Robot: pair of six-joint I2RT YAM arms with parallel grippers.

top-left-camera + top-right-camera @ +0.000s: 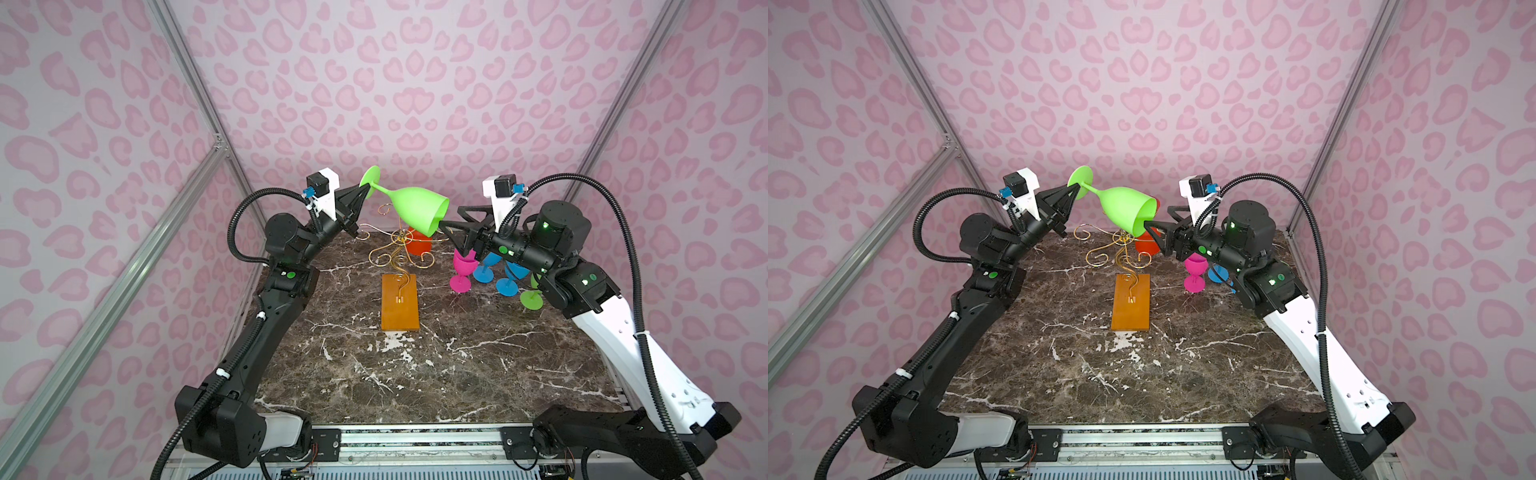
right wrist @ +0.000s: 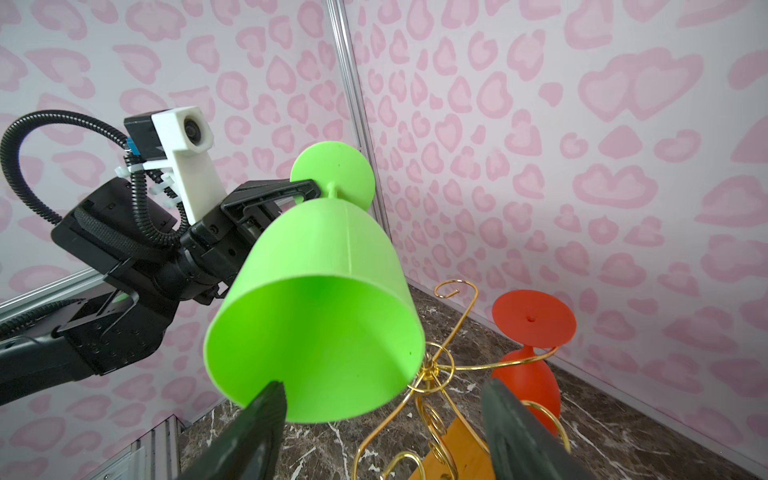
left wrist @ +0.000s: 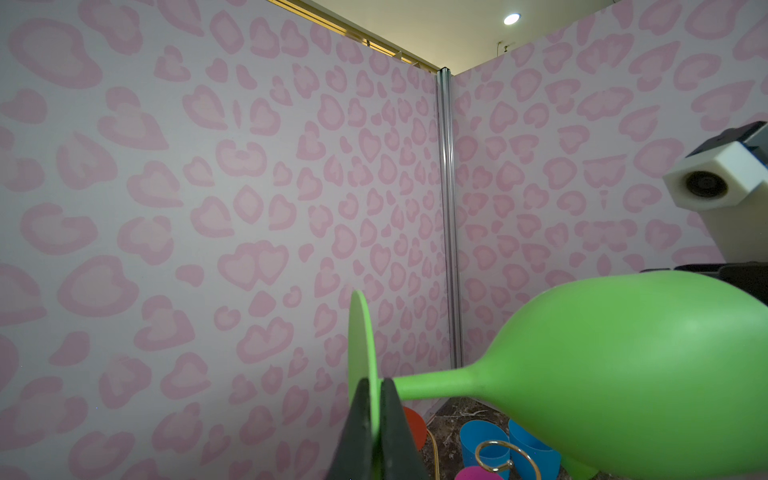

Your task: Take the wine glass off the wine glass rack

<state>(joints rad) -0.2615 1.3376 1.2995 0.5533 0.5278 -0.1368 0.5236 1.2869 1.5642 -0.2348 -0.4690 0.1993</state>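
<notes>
Clamping my left pincer point(image 1: 365, 190) shut on the green wine glass point(image 1: 415, 208): both fingers pinch the edge of its flat round foot, one on each face.

Glass lies tilted, nearly sideways, up in the air. Foot points to my left arm, open mouth to my right.

Right pincer point(image 1: 451, 217) stands open just at the mouth of the bowl. One fingertip sits at the rim, the other well apart from it. Nothing is gripped there.

Rack point(image 1: 401, 245) stands below the green glass on its orange wooden base, gold wire arms curling out from the stem. The bowl's rim does not touch the top loop.

Red glass point(image 2: 528, 374) hangs upside down from a rack arm on the far side.

Pink glass point(image 1: 461, 270) and blue glasses point(image 1: 484, 272) sit on the marble table point(image 1: 415, 374) under my right arm, another green one beside them.
</notes>
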